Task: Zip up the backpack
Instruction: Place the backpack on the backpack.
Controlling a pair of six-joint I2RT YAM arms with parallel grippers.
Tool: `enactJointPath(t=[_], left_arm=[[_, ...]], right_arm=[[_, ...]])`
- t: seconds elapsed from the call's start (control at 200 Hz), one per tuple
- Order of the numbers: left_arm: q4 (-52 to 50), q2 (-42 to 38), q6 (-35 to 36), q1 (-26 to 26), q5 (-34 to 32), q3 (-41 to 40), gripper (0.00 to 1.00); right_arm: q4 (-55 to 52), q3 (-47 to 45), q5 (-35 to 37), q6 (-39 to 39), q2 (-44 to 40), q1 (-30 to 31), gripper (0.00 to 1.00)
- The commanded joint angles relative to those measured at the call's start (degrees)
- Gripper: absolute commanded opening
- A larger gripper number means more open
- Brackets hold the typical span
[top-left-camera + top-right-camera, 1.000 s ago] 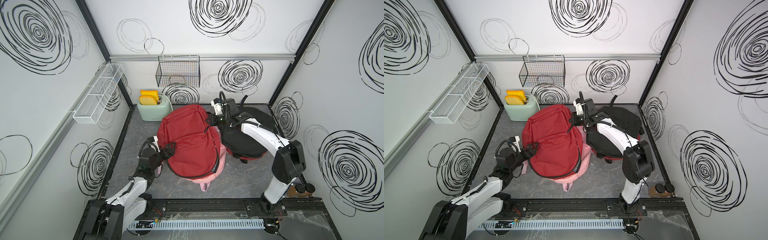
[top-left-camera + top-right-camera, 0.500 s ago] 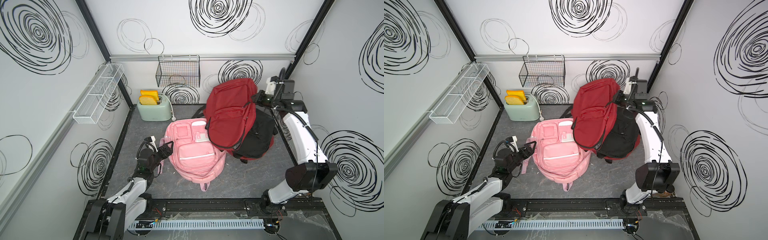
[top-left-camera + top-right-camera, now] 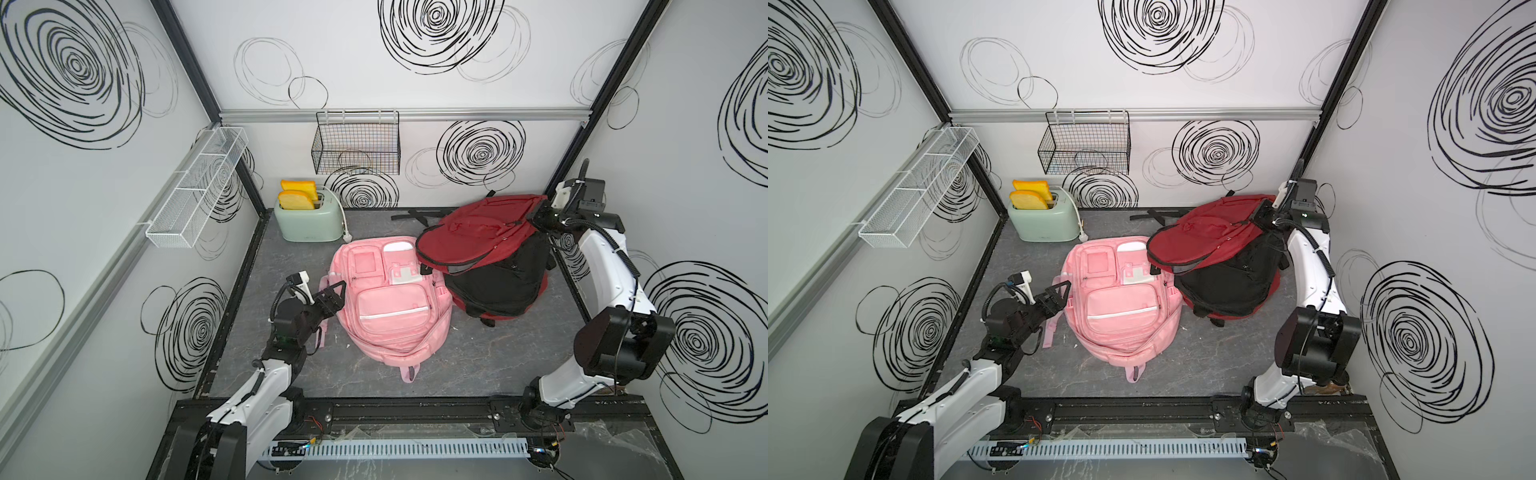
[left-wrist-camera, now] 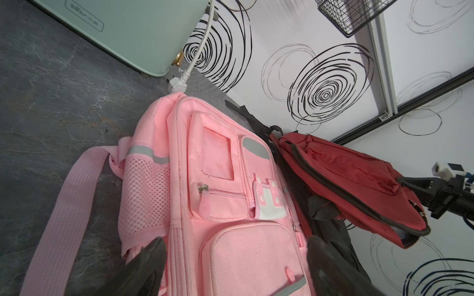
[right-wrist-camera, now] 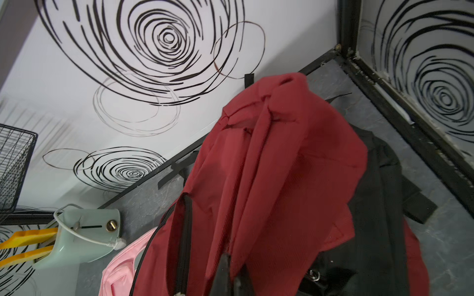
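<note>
A booth with white walls marked in black swirls, seen from above, with a grey marbled surface (image 3: 478, 361) as its floor.

On the left wall hangs a white wire shelf (image 3: 195, 191). At the back left stands a mint toaster (image 3: 309, 222) with two yellow toast slices (image 3: 297, 199) in its slots.

In front of it, the left gripper (image 3: 336, 293) is spread wide at the left edge of the pink backpack (image 3: 390, 307), by its mesh side pocket and strap. Whether it touches the fabric cannot be told.

The pink backpack lies flat in the middle of the surface, front up, top toward the front. A small zipper pull (image 4: 202, 188) shows on one front pocket.

Above, on the back wall, hangs a black wire basket (image 3: 355, 145).

To the right, the red backpack (image 3: 478, 237) is draped over a black backpack (image 3: 503, 282); its lower edge overlaps the pink backpack's far right corner. A dark zipper track runs along its rim, which gapes there.

At the far right, the right gripper (image 3: 536, 216) is pressed together, pinching the red backpack's raised upper edge.
</note>
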Motion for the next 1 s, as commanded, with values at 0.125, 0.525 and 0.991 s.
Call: enactJointPath(t=[0.125, 0.525, 0.991], left_arm=[[-4.07, -3.53, 1.96, 0.0, -3.26, 1.91, 0.89], [-3.89, -2.38, 1.26, -0.35, -3.32, 2.25, 0.89], [-9.41, -0.02, 3.1, 0.57, -6.75, 4.5, 0.91]], right_arm=[[-1.48, 0.72, 3.25, -0.9, 0.22, -3.55, 0.0], [-3.82, -0.67, 20.23, -0.67, 4.64, -3.48, 0.21], [11.97, -13.77, 7.71, 1.02, -8.44, 11.85, 0.57]])
